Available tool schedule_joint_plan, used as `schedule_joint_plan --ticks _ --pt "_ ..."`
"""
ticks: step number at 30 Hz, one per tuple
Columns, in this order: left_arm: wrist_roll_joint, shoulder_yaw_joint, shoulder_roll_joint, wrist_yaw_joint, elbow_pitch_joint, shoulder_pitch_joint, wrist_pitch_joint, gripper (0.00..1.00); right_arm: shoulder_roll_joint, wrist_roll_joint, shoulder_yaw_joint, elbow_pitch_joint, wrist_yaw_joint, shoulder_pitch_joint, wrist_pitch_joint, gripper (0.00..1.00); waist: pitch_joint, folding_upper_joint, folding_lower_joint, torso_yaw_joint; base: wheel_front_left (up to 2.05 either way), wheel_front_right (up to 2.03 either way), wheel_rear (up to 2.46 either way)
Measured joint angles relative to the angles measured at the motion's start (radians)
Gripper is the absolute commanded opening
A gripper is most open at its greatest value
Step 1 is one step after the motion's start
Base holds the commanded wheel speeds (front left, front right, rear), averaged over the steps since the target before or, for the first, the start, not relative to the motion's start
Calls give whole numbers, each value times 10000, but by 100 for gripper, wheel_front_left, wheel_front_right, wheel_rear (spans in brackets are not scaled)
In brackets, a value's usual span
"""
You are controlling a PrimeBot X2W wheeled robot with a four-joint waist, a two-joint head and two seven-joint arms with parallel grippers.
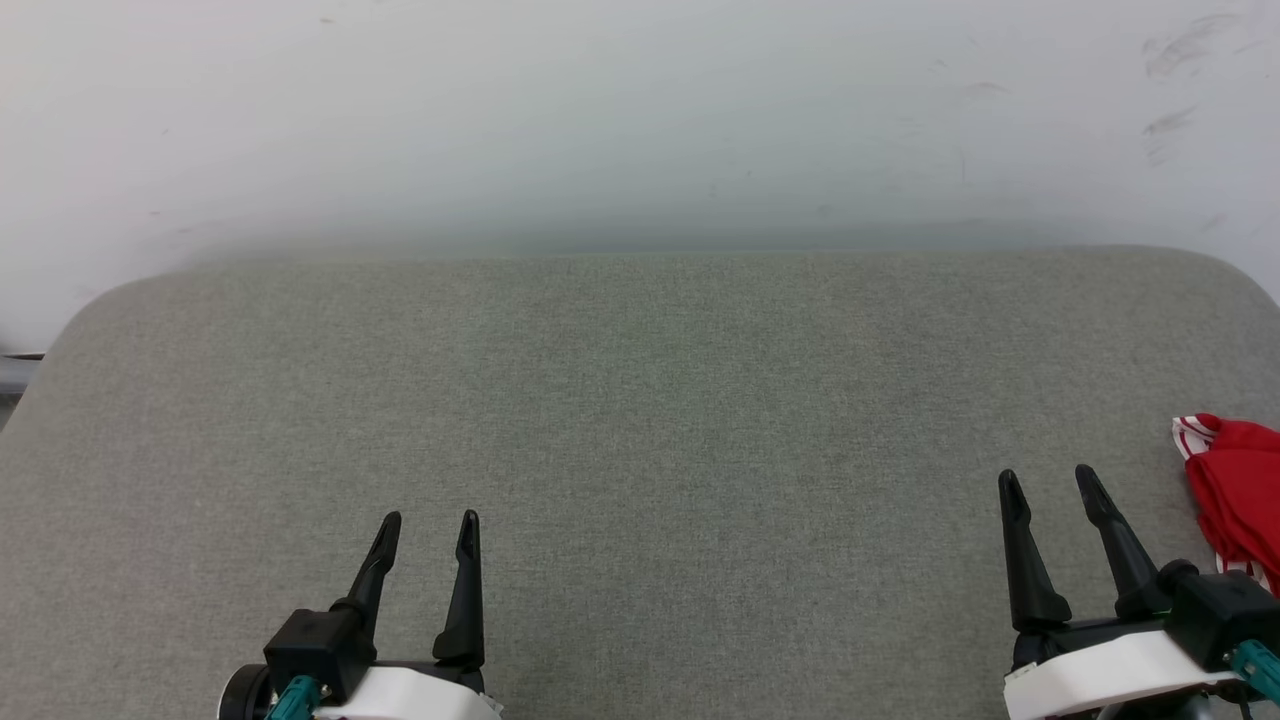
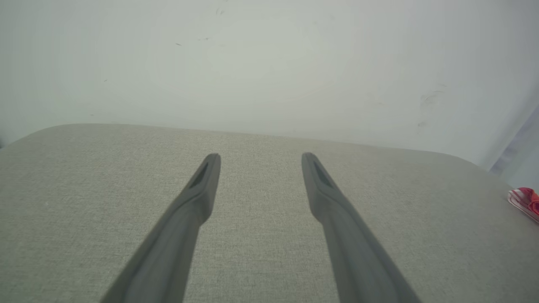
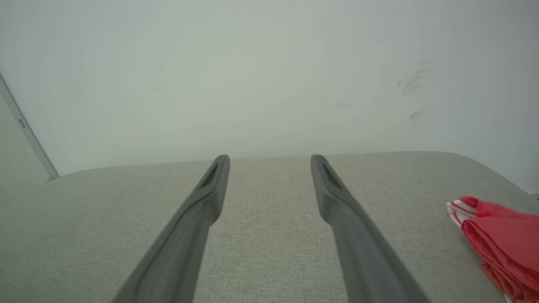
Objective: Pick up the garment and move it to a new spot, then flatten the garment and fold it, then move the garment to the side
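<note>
Near edge, L side: left gripper [image 1: 430, 520] sits low over the grey pad [image 1: 640, 400], fingers spread wide, nothing btwn them.
Near edge, R side: right gripper [image 1: 1049, 476] is the same, fingers spread and empty, tips pointing away from the robot.
Just R of right gripper: garment [image 1: 1238, 490], red w/ red-white striped trim, bunched in soft layers on the pad. It runs out of the head view, so full extent is unknown. It touches neither gripper.
Mid pad: woven grey fabric ahead of both grippers, prob. enough room to spread a shirt.
Far: pale wall [image 1: 640, 120] w/ a few scuffs, behind the pad's rounded back edge.
Risk 1: a sideways reach by the R arm may pinch one layer only, so the rest trails and drags.
Risk 2: the garment lies close to the pad's R side, so a nudge instead of a grip could push it off.
Risk 3: L arm is well apart from the cloth, so a long cross-reach could crowd the R arm.
Containers: none I can make out; the garment lies straight on the pad.
</note>
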Motion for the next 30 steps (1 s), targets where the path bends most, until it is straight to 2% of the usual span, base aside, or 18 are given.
schedule_joint_plan --ticks 3,4,9,30 --pt "-42 -6 0 -4 -2 0 0 100 -8 2 0 -2 0 -1 0 100 -19 0 0 -8 0 0 0" --pt "-36 -15 -2 -6 13 2 2 0 -8 2 -6 21 0 4 0 0 -19 0 0 -8 0 0 0" --pt "-144 -31 -2 -10 439 244 52 0 12 90 0 439 2 246 61 0 -19 0 0 -8 0 0 0" --pt "-3940 343 100 -257 775 -96 865 0 67 3777 -228 713 2 49 1039 0 7 0 0 17 0 0 0"
